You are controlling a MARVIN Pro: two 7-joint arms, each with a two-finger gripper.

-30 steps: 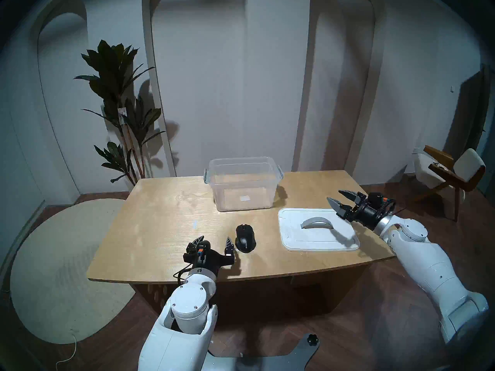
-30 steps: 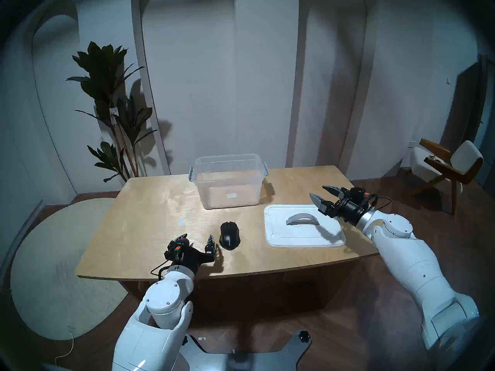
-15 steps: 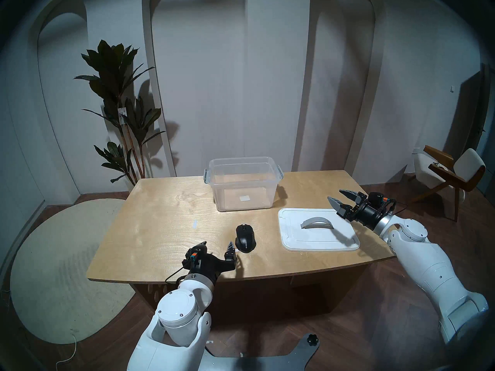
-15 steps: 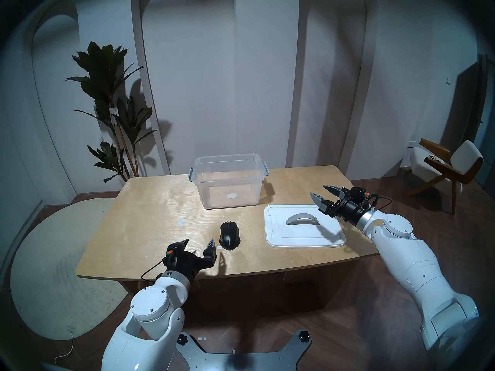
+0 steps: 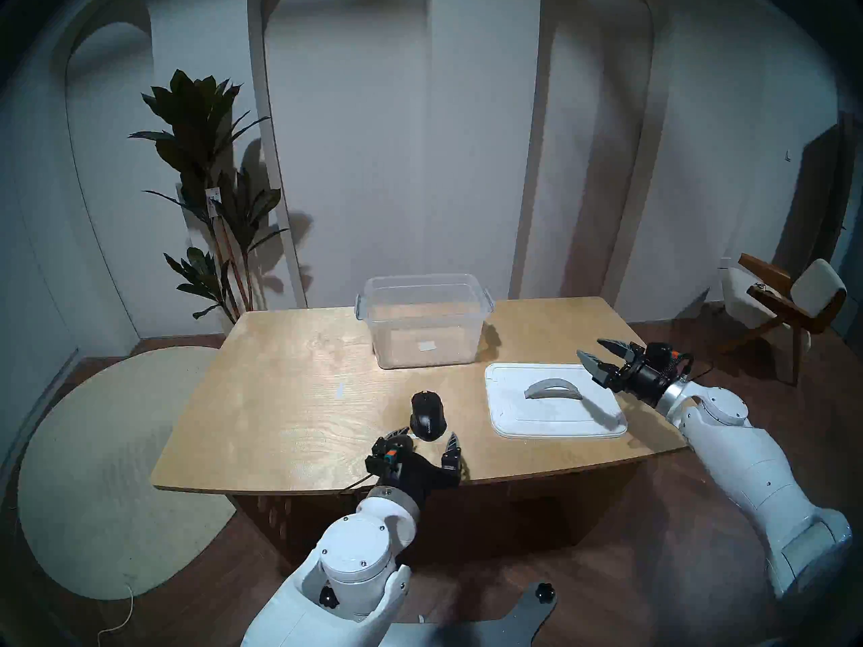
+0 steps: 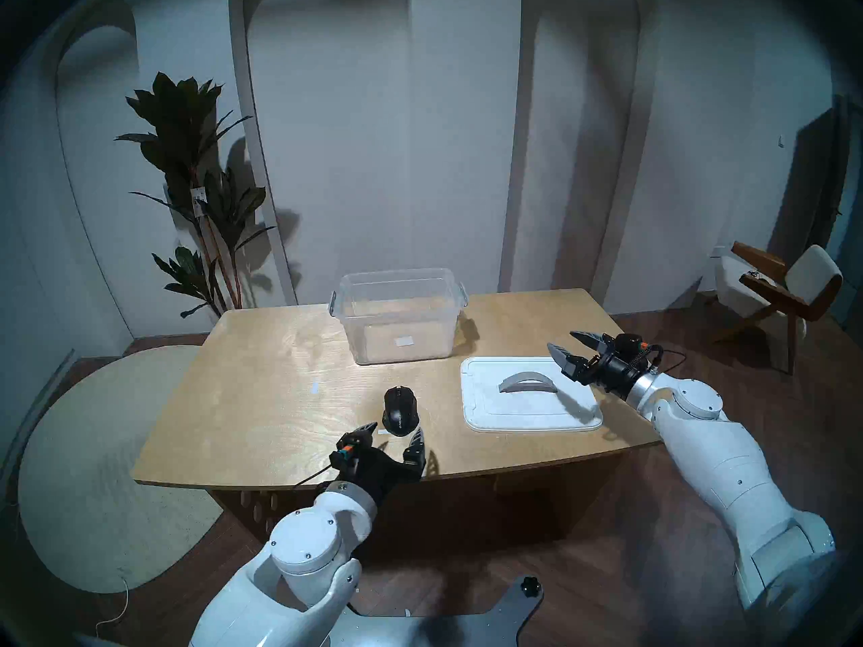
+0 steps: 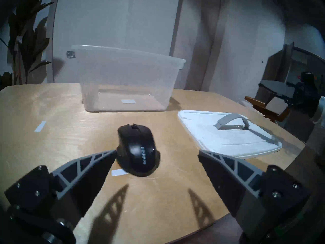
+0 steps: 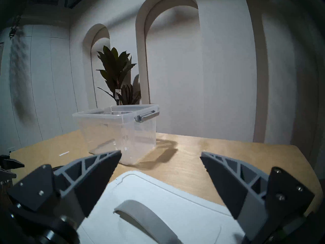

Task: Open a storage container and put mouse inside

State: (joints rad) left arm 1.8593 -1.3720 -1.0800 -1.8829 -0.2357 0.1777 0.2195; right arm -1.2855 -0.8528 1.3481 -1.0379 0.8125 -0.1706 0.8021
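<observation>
My left gripper [image 7: 157, 153] gapes wide, empty, nearly level; the mouse [image 7: 138, 151] lies just ahead between its fingertips.

My right gripper [image 5: 599, 352] hangs spread and empty.

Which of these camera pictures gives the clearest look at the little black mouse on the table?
The left wrist view: the mouse fills the middle, close enough to show its scroll wheel and grey lettering. Both head views show it small from above. The right wrist view does not show it clearly.
</observation>
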